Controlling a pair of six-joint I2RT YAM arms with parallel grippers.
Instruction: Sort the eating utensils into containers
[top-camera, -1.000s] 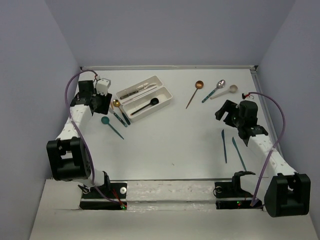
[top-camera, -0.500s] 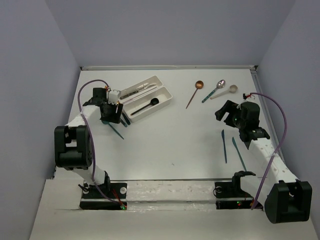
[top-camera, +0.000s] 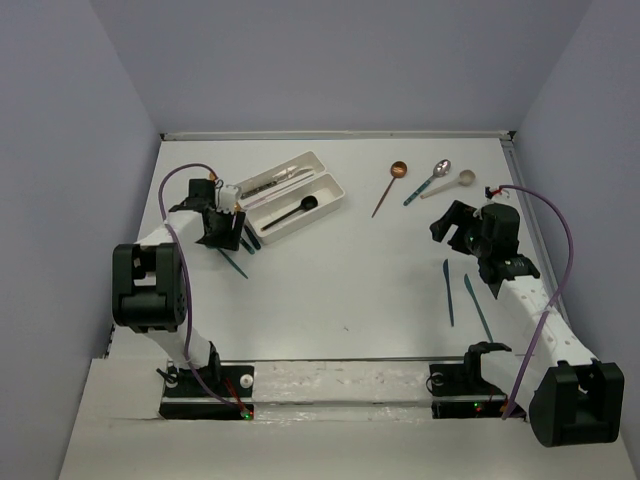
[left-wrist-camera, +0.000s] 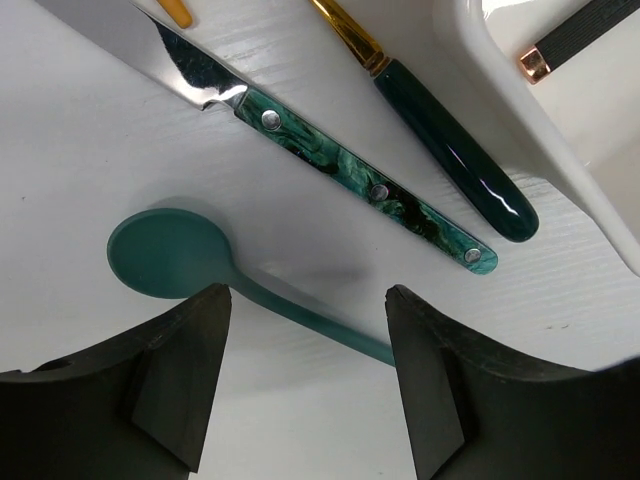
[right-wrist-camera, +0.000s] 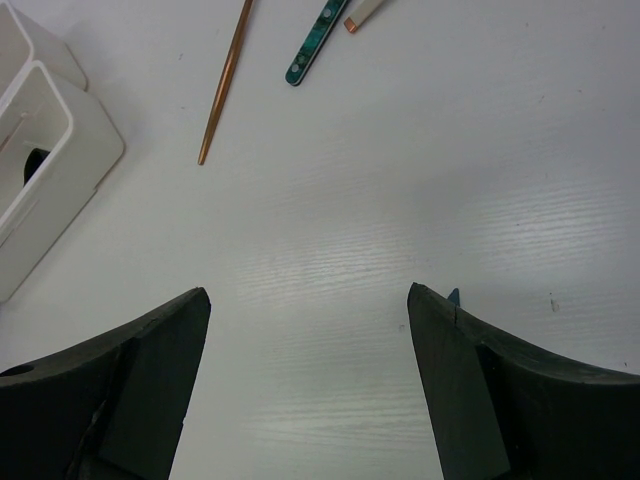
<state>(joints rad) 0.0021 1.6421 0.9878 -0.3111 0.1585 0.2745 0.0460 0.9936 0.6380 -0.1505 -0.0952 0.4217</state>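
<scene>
Both grippers are hovering spread wide, holding nothing.
The left gripper is hanging low over the teal spoon, apparently not touching it, beside a green-handled knife left of the white trays. The right gripper is gaping over bare table, with two slim teal knives lying nearer.

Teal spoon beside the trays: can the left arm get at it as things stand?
Probably yes. The left gripper hangs open right over the teal spoon, whose handle passes between the fingers; the green-handled knife lies close but apart.
</scene>
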